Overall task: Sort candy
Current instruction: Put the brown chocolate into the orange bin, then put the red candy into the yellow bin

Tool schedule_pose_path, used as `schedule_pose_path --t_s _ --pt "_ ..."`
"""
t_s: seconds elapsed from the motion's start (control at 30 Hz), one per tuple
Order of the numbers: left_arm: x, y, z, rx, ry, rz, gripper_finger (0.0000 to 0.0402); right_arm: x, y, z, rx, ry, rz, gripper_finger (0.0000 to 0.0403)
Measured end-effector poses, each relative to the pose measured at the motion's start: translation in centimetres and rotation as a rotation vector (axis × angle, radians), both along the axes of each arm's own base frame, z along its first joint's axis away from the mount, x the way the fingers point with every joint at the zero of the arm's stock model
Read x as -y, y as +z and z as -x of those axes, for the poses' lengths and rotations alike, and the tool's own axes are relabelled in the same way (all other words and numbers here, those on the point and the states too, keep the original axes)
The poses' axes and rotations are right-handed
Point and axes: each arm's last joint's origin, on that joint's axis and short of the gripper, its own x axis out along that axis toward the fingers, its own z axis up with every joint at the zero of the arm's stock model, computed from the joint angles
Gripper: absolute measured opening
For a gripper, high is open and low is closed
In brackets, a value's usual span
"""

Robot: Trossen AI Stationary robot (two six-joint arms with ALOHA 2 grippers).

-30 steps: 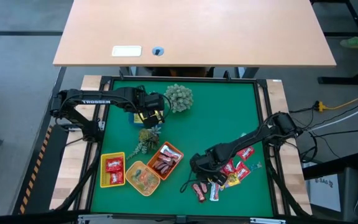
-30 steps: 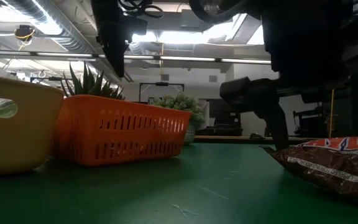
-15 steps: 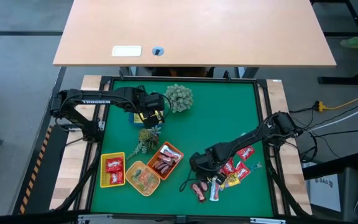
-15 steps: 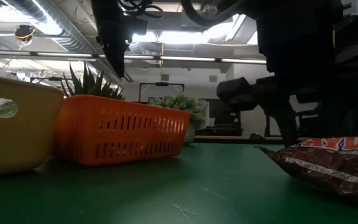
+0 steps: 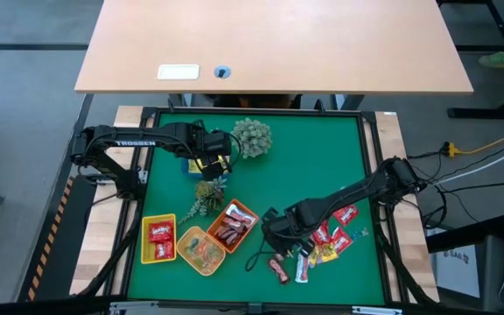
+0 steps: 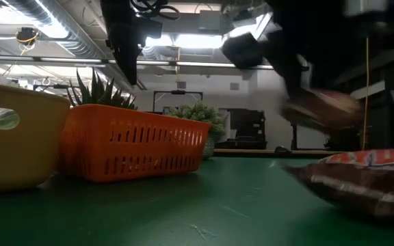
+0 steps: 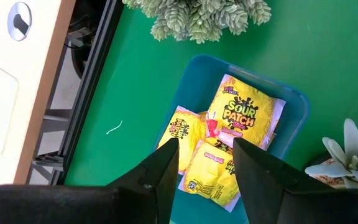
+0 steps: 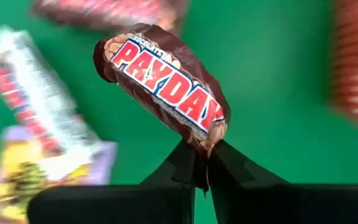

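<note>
Two arms at a green bench (image 5: 304,157). Right end effector (image 8: 202,163) — fingers pressed together on one end of a dark brown PayDay bar (image 8: 163,87), held off the mat; in the low view the bar shows blurred in the air at the right. From above, this end effector (image 5: 272,229) sits just right of the orange tray. Left end effector (image 7: 202,163) — fingers spread, pinching nothing, hovering over one blue tray (image 7: 294,102) near the left rear of the bench. Blue tray contents: three yellow Sour Patch packets (image 7: 241,115), counted in the left wrist view. Front left, three trays in a cluster: one yellow rectangular tray (image 5: 145,254) with two red packets (image 5: 160,241); one round yellow tray (image 5: 185,254) with small pale pieces, count unclear; one orange tray (image 5: 250,213) with several dark brown bars, count unclear. Loose pile of candy (image 5: 326,243) at front right, beside the right end effector — red packets, one yellow piece, a dark bar; exact number cannot be told. Two plants: one spiky pale green ball (image 5: 252,137) at the rear, one small leafy succulent (image 5: 206,194) between the blue tray and the orange tray.
</note>
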Motion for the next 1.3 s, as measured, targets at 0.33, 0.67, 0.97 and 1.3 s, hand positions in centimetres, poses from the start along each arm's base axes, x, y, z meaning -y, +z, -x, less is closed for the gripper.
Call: schedule_pose_path --t_s 0.33,0.67,0.97,1.3 --pt "0.0 0.0 0.0 0.000 0.000 0.000 0.0137 1.5 4.1 -4.1 0.412 -0.050 0.178 0.0015" --pt "0.0 0.0 0.0 0.000 0.000 0.000 0.0137 4.4 5.1 -6.3 0.561 -0.159 0.138 0.0033" --pt "0.0 0.0 0.0 0.000 0.000 0.000 0.0137 4.3 5.1 -6.3 0.561 -0.157 0.131 0.0080" --pt "0.0 0.0 0.0 0.000 0.000 0.000 0.0137 4.0 5.8 -5.1 0.443 -0.316 0.256 0.0169"
